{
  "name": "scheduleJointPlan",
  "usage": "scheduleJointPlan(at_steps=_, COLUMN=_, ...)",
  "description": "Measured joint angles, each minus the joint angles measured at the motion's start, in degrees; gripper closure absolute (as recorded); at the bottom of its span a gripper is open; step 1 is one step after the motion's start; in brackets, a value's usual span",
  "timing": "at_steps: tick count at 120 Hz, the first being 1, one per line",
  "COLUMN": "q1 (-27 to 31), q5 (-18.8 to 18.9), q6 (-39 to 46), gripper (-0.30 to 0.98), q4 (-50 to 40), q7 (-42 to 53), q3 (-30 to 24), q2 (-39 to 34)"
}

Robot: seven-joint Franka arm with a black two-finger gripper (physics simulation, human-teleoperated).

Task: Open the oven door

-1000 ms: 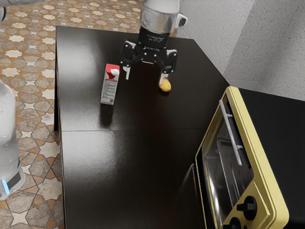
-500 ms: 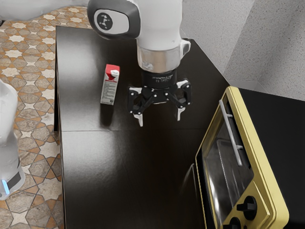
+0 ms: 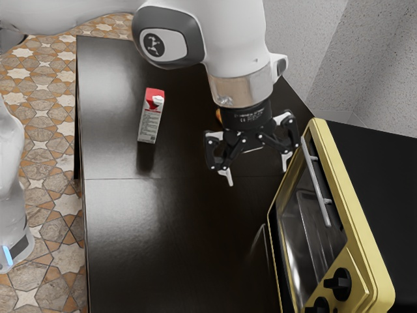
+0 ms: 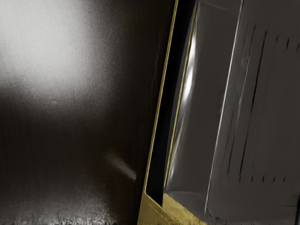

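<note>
- Oven (image 3: 351,189), yellow-framed with a black top, set at the exterior view's right, on the counter (image 3: 156,241); cut off by that view's right and lower edges.
- Oven door (image 3: 303,225), glass-fronted, shut; behind the glass, a rack (image 3: 314,215) is faintly made out among reflections.
- Door handle (image 3: 316,182), one silver bar on two posts, attached along the door.
- Gripper (image 3: 257,171), black with pale tips, beside the oven near the upper end of the handle; its fingers (image 3: 226,176) are released and spread, nothing between them.
- Wrist view of the same oven: glass with dark, narrow lines behind it, bordered by yellow trim; what the lines belong to is hard to tell.
- Arm (image 3: 234,39), white, bearing a round dark emblem (image 3: 155,44) with a pale mark, its name not readable; cut off at the top.
- Black collar above the gripper, small white lettering (image 3: 251,119), too small to read.
- Carton (image 3: 150,117), upright on the counter, red top, white cap, pale side with rows of grey print; brand and words not legible.
- Small orange-yellow item (image 3: 219,117), mostly hidden behind the gripper's collar; kind uncertain.
- Knob (image 3: 339,282), black, on the oven's yellow panel; second knob (image 3: 318,305) cut off at the lower edge.
- White machine part (image 3: 10,176) with a blue light (image 3: 8,254), cut off at the exterior view's left.
</note>
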Motion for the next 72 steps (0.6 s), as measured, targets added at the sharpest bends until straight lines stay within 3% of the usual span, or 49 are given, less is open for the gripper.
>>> scheduleJointPlan(at_steps=72, q1=2.7, q5=1.0, q6=5.1, gripper=0.00, q4=0.9, q7=2.1, q3=0.2, q2=5.8)
